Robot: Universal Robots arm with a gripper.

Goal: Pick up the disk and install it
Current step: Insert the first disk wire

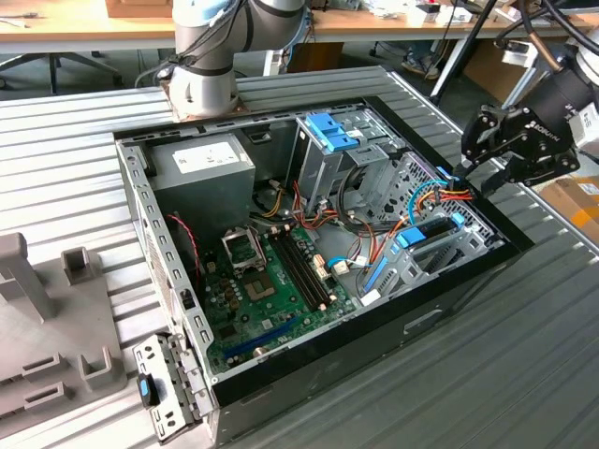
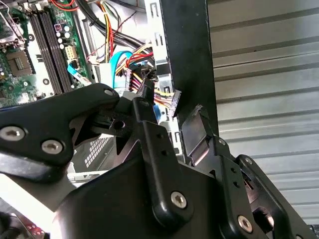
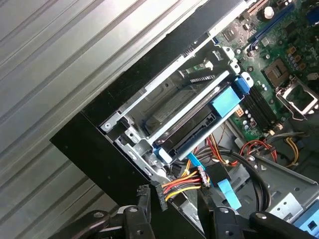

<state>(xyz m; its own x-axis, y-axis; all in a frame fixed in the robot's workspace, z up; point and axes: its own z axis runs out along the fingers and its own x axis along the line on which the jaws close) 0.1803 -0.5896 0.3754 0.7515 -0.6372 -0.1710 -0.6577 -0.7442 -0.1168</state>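
Take the exterior view from its left: first comes the open computer case point(image 1: 374, 327), with the green motherboard point(image 1: 271, 281) flat on its floor. Further toward that view's right, the disk point(image 1: 429, 228) already sits inside the low drive bay against the case wall; you see it edge-on, a dark slab with blue carrier pieces at both ends. Furthest right, the gripper point(image 1: 459, 176) hangs at that same wall, just off the end of the bay.

What matters for you is the line-up. In the first wrist view the disk point(image 3: 192, 124) lies ahead of the gripper point(image 3: 172, 206), and its long axis runs away from the fingertips along the wall, not across them; the gripper is close to the disk's near end but not touching it.

The jaws stand moderately apart and hold no part of the disk. A red, yellow and black cable connector point(image 3: 162, 191) lies in the gap; in the second wrist view the connector point(image 2: 166, 99) sits just beside one finger of the gripper point(image 2: 172, 107); you can't tell whether they touch.
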